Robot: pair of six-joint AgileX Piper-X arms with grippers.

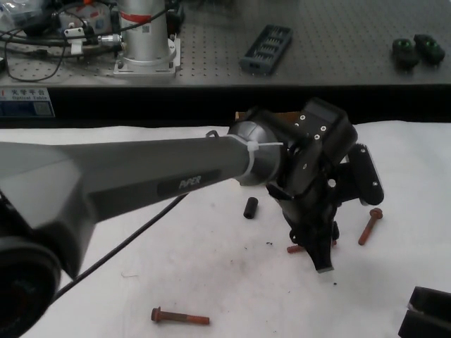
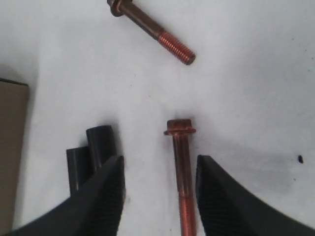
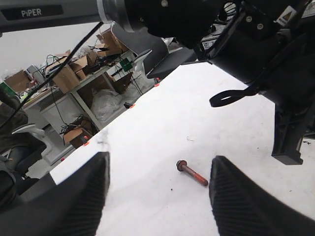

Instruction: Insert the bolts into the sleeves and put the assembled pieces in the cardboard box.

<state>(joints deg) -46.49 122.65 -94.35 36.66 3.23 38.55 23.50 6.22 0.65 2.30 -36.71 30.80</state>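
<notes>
White cloth [image 1: 211,274] is being used to cover the bench. Behind it, a grey perforated metal table [image 1: 338,42] is being occupied by a silver metal post [image 1: 144,32], a black ribbed rack [image 1: 266,48] and loose cables [image 1: 42,39].

The left gripper [image 2: 160,164] is being held low over the cloth with its jaws partly open. A copper-coloured flanged bolt [image 2: 182,172] is being straddled by the fingers [image 2: 98,201]; whether it is being touched cannot be told. Two short black cylindrical sleeves [image 2: 101,145] are lying side by side just beside one finger, and the brown cardboard box [image 2: 12,147] is being shown near them. A second copper bolt [image 2: 152,32] is lying farther out on the cloth.

From the high view, most of the box is being hidden by the left arm [image 1: 141,179], which is being stretched across the bench.

The right gripper [image 3: 160,162] is being held above the cloth with its jaws wide apart, and another bolt [image 3: 192,173] is being framed between its fingers, untouched.
</notes>
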